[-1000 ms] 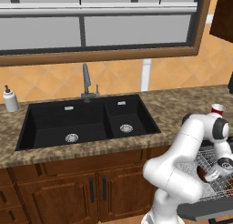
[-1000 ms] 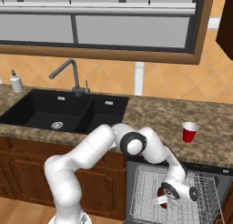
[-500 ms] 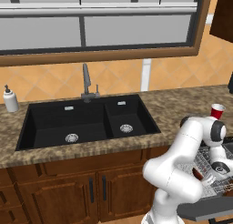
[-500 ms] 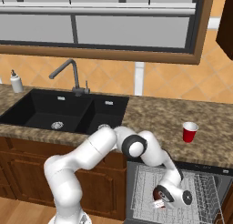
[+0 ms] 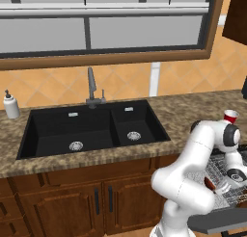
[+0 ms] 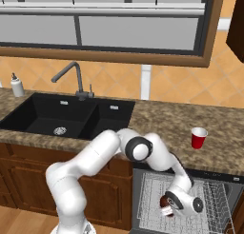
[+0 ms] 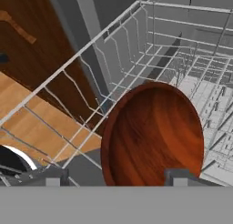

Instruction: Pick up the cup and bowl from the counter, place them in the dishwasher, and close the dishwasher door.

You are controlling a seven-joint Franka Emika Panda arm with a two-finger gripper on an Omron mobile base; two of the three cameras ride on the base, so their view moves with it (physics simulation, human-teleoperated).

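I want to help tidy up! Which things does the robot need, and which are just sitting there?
Needed:
bowl, in the dishwasher rack
cup, on the counter
dishwasher door, open

Just there:
soap bottle
sink
tap

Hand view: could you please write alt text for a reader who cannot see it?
A glossy red-brown bowl sits in the dishwasher's wire rack, just ahead of the tool's two fingertips, which stand apart on either side of it.
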